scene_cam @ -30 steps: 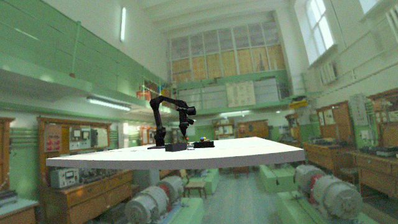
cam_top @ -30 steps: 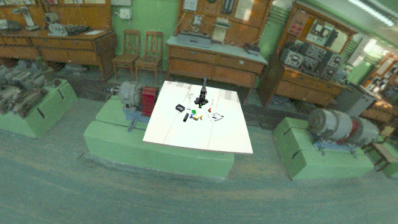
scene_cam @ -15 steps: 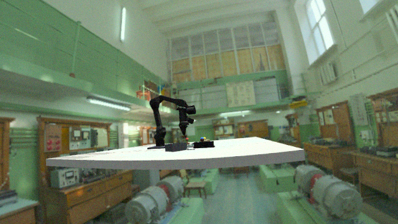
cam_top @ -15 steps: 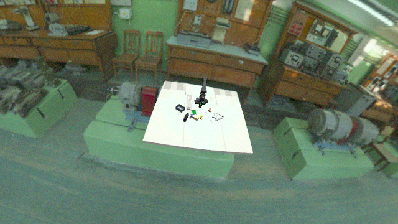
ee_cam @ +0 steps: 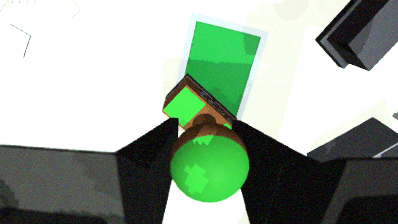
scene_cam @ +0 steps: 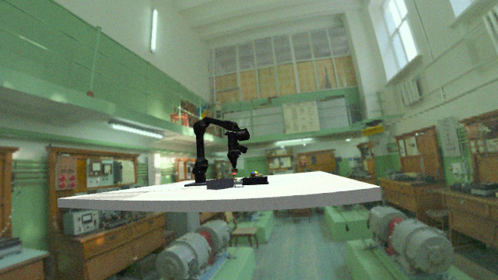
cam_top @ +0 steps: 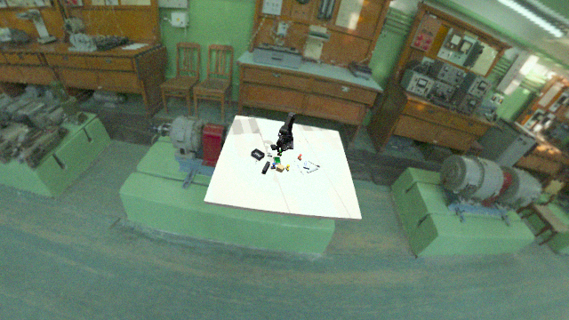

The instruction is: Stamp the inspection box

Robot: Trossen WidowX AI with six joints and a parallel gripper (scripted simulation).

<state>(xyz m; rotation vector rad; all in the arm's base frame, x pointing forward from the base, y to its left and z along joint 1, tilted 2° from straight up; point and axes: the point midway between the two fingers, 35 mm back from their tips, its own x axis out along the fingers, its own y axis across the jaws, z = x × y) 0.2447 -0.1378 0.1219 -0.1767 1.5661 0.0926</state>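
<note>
My gripper (cam_top: 279, 153) (scene_cam: 234, 169) (ee_cam: 205, 127) is shut on the green-knobbed stamp (ee_cam: 209, 167). The stamp has a brown rectangular block with a green patch on top, and it is upright and turned at an angle to the pad. The green ink pad (cam_top: 277, 160) (ee_cam: 222, 52) has a pale rim and lies just beyond the stamp in the wrist view. The stamp's block hides the pad's near left corner; I cannot tell whether they touch. The stamp's printing face is hidden. Thin dark corner lines of what looks like the card (cam_top: 313, 169) lie at the right of the bench in the top view.
A red stamp (cam_top: 300, 156) stands between the arm and the card. A brown block (cam_top: 280, 168), a yellow piece (cam_top: 288, 167) and a blue piece (cam_top: 274, 165) lie beyond the pad. A black tray (cam_top: 257, 154) and a long black object (cam_top: 266, 167) are on the pad's other side.
</note>
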